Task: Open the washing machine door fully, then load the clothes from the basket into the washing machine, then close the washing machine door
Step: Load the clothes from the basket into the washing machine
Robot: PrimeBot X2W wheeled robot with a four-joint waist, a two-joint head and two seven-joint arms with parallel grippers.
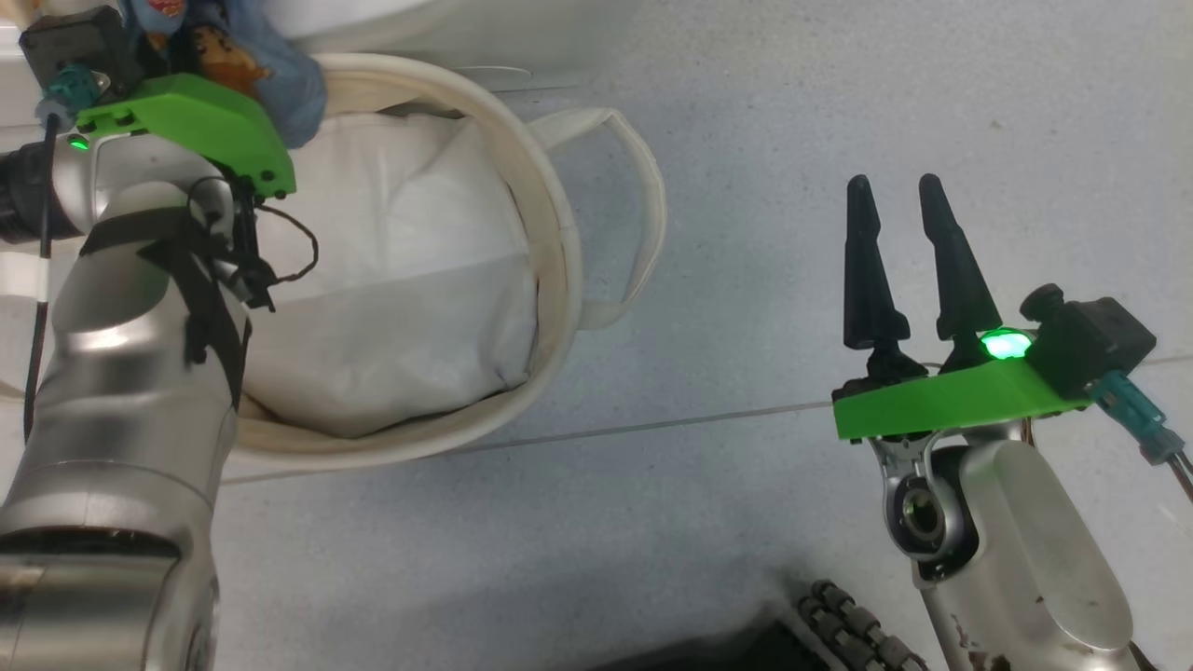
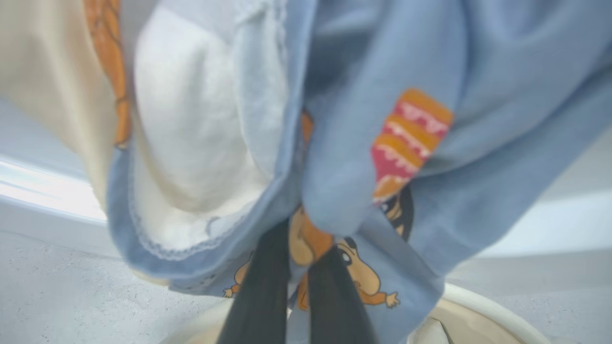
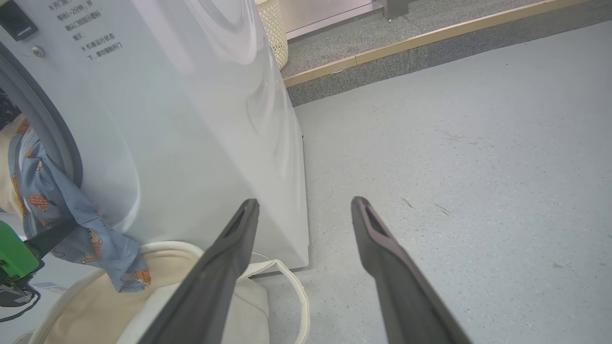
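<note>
The pale grey floor (image 3: 454, 143) spreads out ahead of and beneath the right pincer (image 3: 304, 203), whose two dark fingers stand wide apart over bare ground with nothing between them. To that pincer's left rises the washing machine (image 3: 191, 119), a big white box with small printed text near its top and a grey-rimmed round opening at its far left edge. At the foot of the machine, on the floor between the two arms, sits the basket (image 1: 559, 242), a round cream canvas tub with a looped handle (image 1: 643, 186) on the side facing the right pincer; a plain white padding sheet (image 1: 391, 280) lies crumpled inside it. The clothes (image 2: 430, 143), blue fabric printed with orange-brown cartoon figures and bunched with a cream-beige fold, hang from the left pincer (image 2: 301, 239), which is clamped tight on the cloth. From the right wrist, the bundle dangles in front of the machine's opening and above the basket's far rim, its lowest corner drooping just over the canvas. The left pincer's green mount (image 1: 186, 121) lies over the basket's far-left edge.
</note>
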